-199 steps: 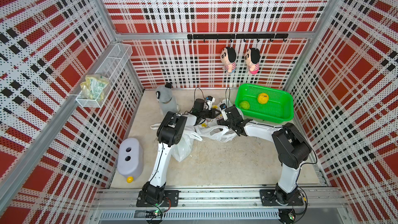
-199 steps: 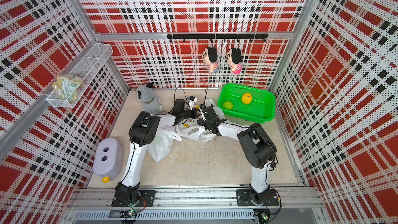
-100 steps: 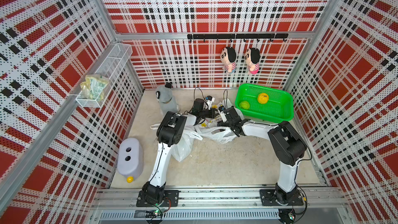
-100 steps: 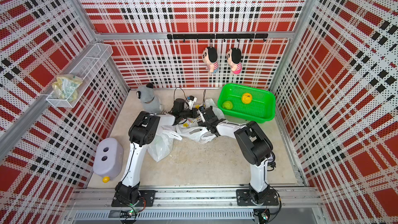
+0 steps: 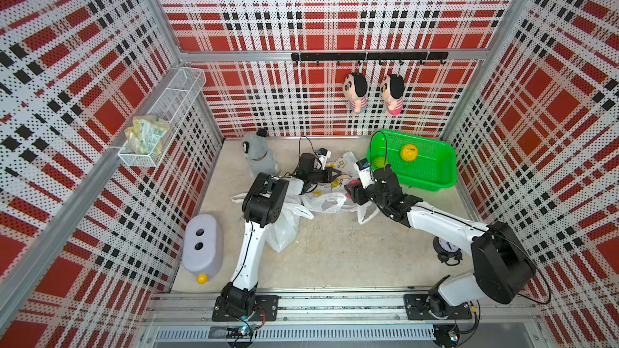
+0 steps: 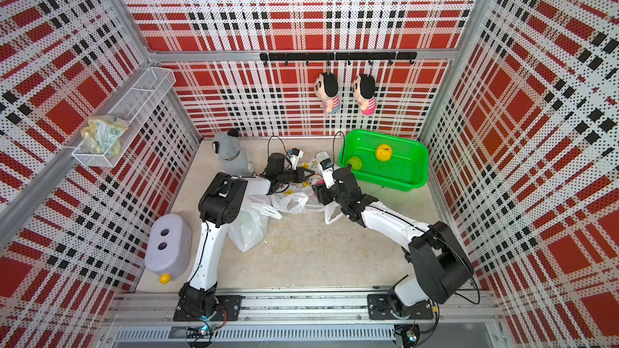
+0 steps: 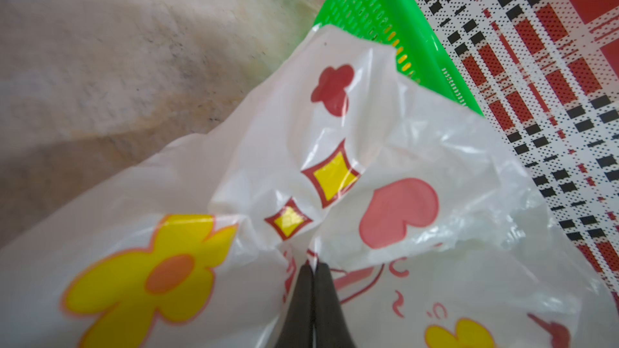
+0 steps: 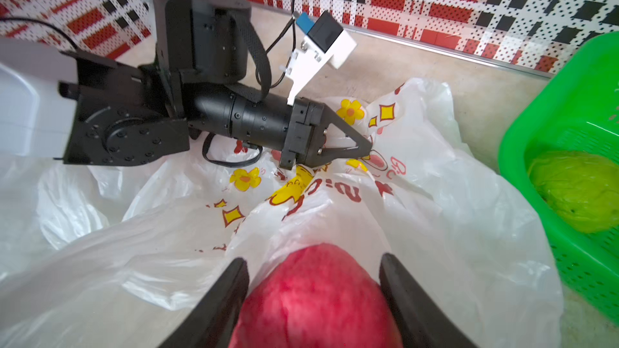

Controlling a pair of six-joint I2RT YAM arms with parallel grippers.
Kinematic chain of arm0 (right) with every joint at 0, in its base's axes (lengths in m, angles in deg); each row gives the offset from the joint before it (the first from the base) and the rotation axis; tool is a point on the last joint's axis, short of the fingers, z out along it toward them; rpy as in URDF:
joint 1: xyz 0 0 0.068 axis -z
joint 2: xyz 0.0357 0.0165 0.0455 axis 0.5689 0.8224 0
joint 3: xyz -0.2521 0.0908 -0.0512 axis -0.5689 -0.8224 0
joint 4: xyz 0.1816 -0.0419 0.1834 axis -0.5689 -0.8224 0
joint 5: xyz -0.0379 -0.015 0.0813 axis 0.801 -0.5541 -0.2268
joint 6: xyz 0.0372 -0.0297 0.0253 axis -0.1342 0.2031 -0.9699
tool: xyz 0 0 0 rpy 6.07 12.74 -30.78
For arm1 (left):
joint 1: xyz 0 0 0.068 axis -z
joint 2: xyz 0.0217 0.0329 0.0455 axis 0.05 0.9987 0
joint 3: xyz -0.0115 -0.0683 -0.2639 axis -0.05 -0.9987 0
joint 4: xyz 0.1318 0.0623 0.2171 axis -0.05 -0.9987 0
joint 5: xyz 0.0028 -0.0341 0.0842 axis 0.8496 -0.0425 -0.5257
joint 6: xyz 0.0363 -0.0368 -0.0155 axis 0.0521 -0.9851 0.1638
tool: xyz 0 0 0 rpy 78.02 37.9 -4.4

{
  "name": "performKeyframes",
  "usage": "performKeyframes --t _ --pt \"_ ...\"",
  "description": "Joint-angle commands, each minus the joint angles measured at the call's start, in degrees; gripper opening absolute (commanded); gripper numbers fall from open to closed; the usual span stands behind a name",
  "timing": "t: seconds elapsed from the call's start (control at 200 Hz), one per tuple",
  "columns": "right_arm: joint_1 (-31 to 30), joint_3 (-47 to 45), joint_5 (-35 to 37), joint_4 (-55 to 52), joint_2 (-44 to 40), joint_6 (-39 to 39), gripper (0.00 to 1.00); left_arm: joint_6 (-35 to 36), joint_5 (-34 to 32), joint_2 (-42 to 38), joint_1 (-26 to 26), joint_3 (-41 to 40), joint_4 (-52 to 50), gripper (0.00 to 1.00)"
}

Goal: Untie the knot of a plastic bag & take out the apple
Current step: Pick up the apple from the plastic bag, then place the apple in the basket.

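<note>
Right wrist view: the right claw (image 8: 315, 261) is clamped on both sides of the red apple (image 8: 315, 299), which sits at the open mouth of the printed plastic bag (image 8: 418, 195) on the desk (image 8: 489, 95); the knot looks undone. Just beyond, the left claw (image 8: 366, 148) is closed, pinching bag film, probably anchoring the bag so the apple slides free. Farther off is a green basket (image 8: 569, 118) holding a green fruit (image 8: 579, 192), a likely drop spot.
</note>
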State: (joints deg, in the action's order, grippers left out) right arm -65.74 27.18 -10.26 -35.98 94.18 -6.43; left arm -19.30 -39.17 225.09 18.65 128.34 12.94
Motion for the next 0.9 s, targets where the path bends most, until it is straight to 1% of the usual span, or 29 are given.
performKeyframes --t 0.0,0.055,0.115,0.185,0.25,0.291,0.361,0.421,0.491,0.546,0.621,0.681,0.757,0.807,0.862,0.897 --pt "3.57 -2.40 -6.28 8.40 -5.18 -4.57 0.43 -0.04 -1.91 -2.62 -0.61 -0.31 1.64 0.00" --pt "4.46 -2.92 -5.51 9.33 -6.87 -5.50 0.41 -0.05 -2.15 -2.71 -0.60 -0.23 1.71 0.00" --pt "5.63 -2.31 -6.59 8.52 -7.62 -5.58 0.41 -0.25 -2.41 -2.63 -0.60 -0.04 1.73 0.00" --pt "6.59 -1.13 -3.81 5.85 -8.54 -5.05 0.41 -0.33 -2.38 -2.69 -0.69 0.26 1.77 0.00" --pt "8.40 -0.37 -2.65 4.07 -9.20 -5.27 0.41 -0.41 -2.55 -2.77 -0.77 0.34 1.73 0.00" --pt "9.98 -0.14 -4.16 4.00 -9.35 -5.90 0.41 -0.41 -2.62 -2.89 -0.86 0.40 1.77 0.00" --pt "11.12 0.35 -9.33 4.54 -8.48 -6.05 0.42 -0.51 -2.88 -2.98 -0.98 0.47 1.83 0.00" --pt "11.11 0.84 -10.45 4.03 -7.39 -5.89 0.42 -0.71 -3.28 -2.98 -1.04 0.52 2.07 0.00" --pt "11.54 1.70 -4.59 2.08 -7.11 -5.37 0.42 -1.24 -3.45 -2.93 -1.13 1.00 2.26 0.00" --pt "12.99 2.88 -0.63 1.72 -6.30 -4.88 0.40 -1.65 -4.06 -3.28 -1.22 1.34 2.47 0.00" --pt "15.90 6.48 4.79 0.29 -2.61 -4.90 0.38 -2.46 -5.65 -4.29 -1.46 1.52 3.39 0.00" --pt "18.24 9.85 9.69 -0.56 2.04 -4.95 0.38 -3.21 -6.85 -5.05 -1.85 1.60 4.34 0.00" --pt "21.10 14.61 12.22 -1.22 8.91 -4.80 0.38 -4.37 -9.04 -5.52 -2.72 2.58 5.25 0.00" --pt "22.31 18.56 13.23 -2.94 13.52 -4.49 0.41 -5.43 -9.80 -5.31 -3.46 3.79 5.67 0.00" --pt "22.91 22.67 14.60 -4.73 17.76 -3.73 0.43 -6.34 -9.85 -4.77 -4.14 5.55 5.96 0.10" --pt "23.37 24.69 14.47 -5.43 20.30 -3.44 0.48 -6.67 -9.52 -4.45 -4.57 6.74 5.95 0.18"
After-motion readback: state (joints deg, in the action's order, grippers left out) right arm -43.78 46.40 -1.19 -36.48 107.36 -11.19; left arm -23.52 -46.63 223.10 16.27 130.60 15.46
